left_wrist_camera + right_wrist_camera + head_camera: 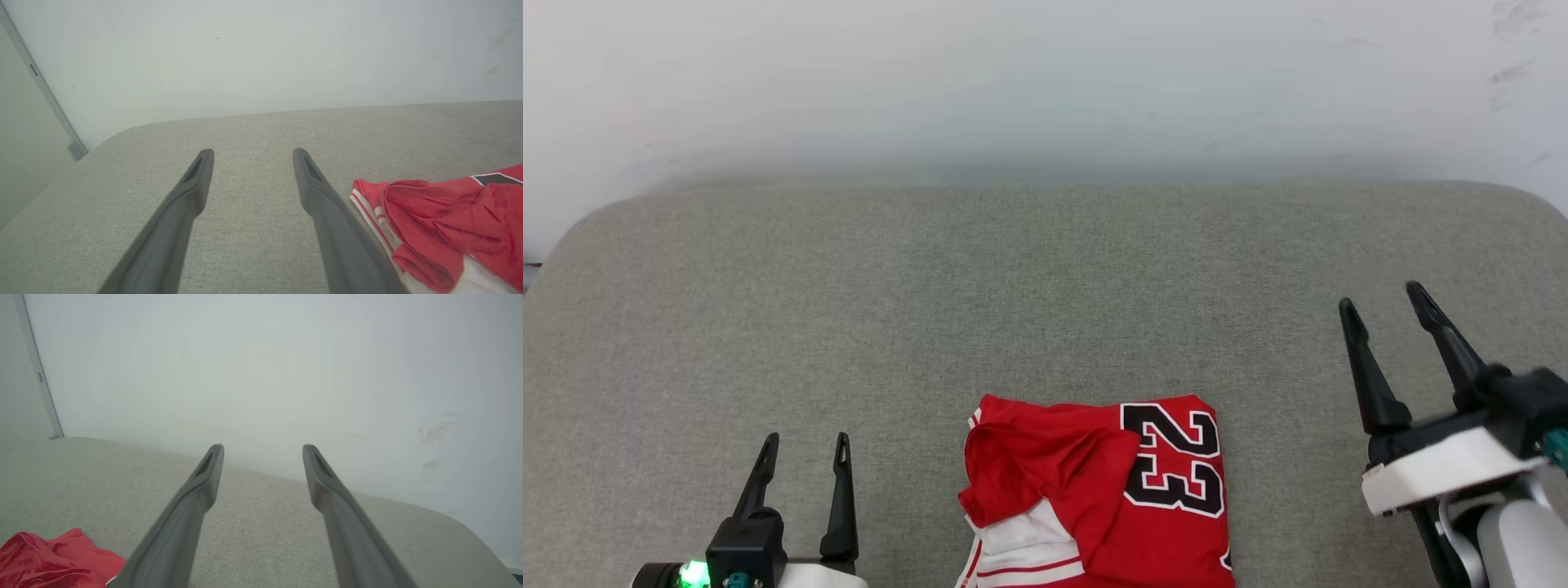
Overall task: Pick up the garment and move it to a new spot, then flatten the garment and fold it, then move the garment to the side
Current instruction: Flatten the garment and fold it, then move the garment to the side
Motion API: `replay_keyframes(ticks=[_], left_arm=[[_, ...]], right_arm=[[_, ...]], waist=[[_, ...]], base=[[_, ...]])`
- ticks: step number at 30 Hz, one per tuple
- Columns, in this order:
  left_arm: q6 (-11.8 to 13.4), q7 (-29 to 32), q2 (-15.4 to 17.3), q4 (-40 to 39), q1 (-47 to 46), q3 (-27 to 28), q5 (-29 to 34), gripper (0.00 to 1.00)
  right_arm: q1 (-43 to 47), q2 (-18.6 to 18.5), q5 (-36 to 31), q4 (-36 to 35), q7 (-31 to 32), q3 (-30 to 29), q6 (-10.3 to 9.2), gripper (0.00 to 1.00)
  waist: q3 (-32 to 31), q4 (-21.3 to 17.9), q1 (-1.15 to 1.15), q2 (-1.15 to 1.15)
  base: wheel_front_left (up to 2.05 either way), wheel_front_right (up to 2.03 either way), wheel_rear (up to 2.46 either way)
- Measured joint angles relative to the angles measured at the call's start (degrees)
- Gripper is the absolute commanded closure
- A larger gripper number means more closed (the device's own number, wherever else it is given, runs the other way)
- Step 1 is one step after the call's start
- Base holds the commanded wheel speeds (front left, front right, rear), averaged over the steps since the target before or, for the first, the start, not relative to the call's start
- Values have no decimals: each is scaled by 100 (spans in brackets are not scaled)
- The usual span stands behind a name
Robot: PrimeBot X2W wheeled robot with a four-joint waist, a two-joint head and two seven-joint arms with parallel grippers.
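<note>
Where cushion (pixel 768 327) bears garment (pixel 1168 523), white wall (pixel 1013 82) stands behind.

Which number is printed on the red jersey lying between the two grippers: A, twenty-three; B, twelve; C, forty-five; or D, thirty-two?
A: the jersey bears black, white-outlined digits reading 23, turned sideways in the head view.
</note>
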Motion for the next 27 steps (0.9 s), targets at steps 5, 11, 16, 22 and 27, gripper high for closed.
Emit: replay_keyframes(ticks=[5,11,16,22,27], left_arm=[[-32,0,5,-5,56,-22,18,0],[-52,0,21,-41,91,-47,42,0],[-52,0,34,-64,111,-48,43,0],[-52,0,49,-63,140,-49,44,0],[-54,0,45,-62,137,-88,43,0]], right_arm=[[695,417,-209,-470,-135,-430,0,0],[1436,839,-337,-902,-186,-767,-1,0],[1806,982,-420,-1068,-192,-812,-1,0],[1901,1036,-530,-1087,-191,-787,-1,0],[1516,822,-621,-1224,36,-727,-1,0]], waist=[[-97,-56,0,0],[-152,-44,0,0],[-176,-26,-1,0],[-186,1,0,0],[-130,60,0,0]], base=[[0,0,0],[0,0,0],[0,0,0],[0,0,0],[0,0,0]])
